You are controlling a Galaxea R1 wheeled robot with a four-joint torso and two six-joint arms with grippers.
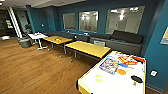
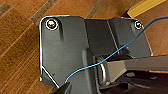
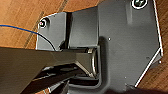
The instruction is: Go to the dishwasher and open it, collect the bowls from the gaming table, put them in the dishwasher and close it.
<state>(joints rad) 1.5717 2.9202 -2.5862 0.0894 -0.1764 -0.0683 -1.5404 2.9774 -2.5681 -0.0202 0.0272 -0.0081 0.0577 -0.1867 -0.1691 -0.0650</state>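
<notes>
The gaming table (image 1: 86, 82), with a glossy white top and yellow edge, stands at the lower right of the head view. On it sit a lime-yellow bowl (image 1: 98, 78) near the front, an orange bowl (image 1: 121, 72) further back and a black bowl (image 1: 136, 79) towards the right edge. The dishwasher is out of view. Both wrist views look down on wooden floor past the robot's own dark plate, and the state of the grippers cannot be read there.
Colourful game boxes (image 1: 109, 65) lie at the far end of the gaming table. Two yellow-topped tables (image 1: 87, 48) and a small white table (image 1: 37, 36) stand along a dark sofa (image 1: 120, 40) under windows in the blue wall. Open wooden floor (image 1: 32, 67) spreads to the left.
</notes>
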